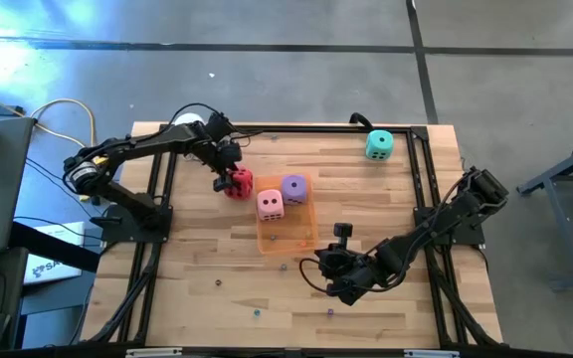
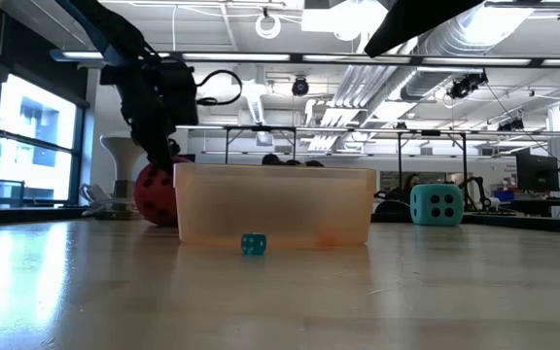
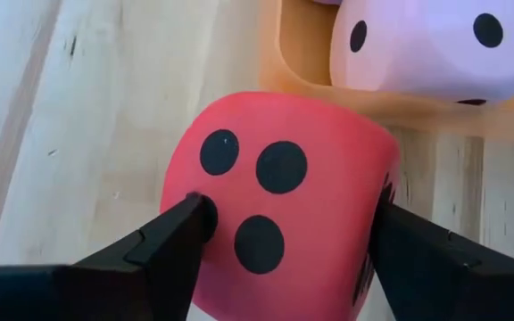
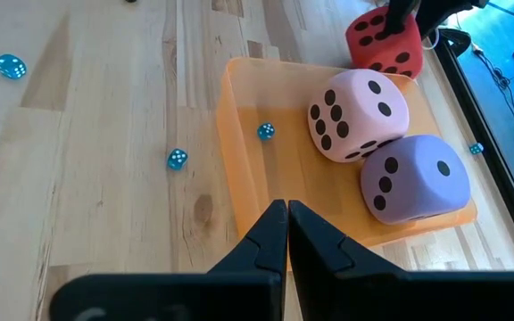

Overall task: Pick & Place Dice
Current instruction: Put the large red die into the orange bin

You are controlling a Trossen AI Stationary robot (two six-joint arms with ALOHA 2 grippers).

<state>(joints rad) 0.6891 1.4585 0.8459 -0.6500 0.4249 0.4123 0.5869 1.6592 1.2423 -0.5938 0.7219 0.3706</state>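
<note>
**Observer 1:** Red soft cube with black pips (image 3: 279, 223) fills our nearest view, sitting just beyond the two dark fingers (image 3: 172, 245) of the left gripper (image 1: 231, 175). We note both fingers in front of its pipped face; the jaws stand partly open, narrower than the cube, not gripping it. It rests on the pale wooden table (image 1: 197, 268), just outside the corner of the tray.

**Observer 2:** Agreed. By size, then: we log the table first, then the flat translucent orange tray (image 1: 291, 239) near its middle. The right arm lies low across the near right part of the table, and its gripper (image 4: 287, 234) has its fingers shut together on nothing, pointing at the tray's wall.

**Observer 1:** Inside the tray we count two soft cubes at the end nearer the red one: a pink cube with pips (image 4: 357, 114) and a purple cube with pips (image 4: 415, 178), touching each other.

**Observer 2:** The teal soft cube with pips (image 1: 379, 145) sits alone near the far right corner of the table, well apart from the tray.

**Observer 1:** Smallest items: tiny blue dice, one inside the tray (image 4: 265, 132), one just beside its wall (image 4: 177, 160), another farther off on the wood (image 4: 10, 66). A few tiny dark beads (image 1: 217, 282) dot the near side.
</note>
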